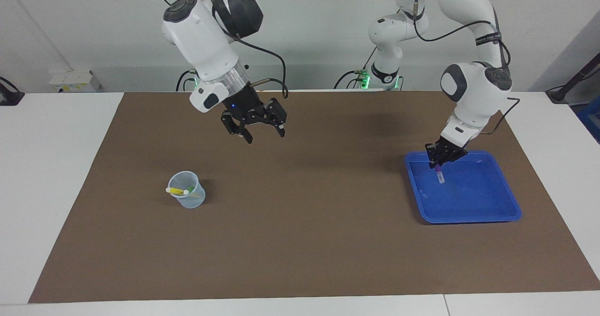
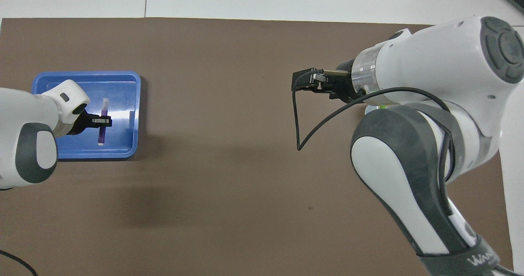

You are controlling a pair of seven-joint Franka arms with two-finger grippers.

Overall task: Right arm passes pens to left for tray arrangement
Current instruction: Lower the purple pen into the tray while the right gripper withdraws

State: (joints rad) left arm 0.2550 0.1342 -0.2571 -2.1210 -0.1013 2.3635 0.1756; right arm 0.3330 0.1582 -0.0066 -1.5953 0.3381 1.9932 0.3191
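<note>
brown mat [image 1: 300,241]: our left gripper [image 1: 439,165] pinches the purple pen [image 1: 438,173] over the tray [image 1: 487,215]; our right gripper [image 1: 261,131], fingers spread, hangs at the cup's [image 1: 187,197] one o'clock.

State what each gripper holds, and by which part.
The left gripper holds the purple pen near its middle, above the tray. The right gripper is open and holds nothing.
</note>
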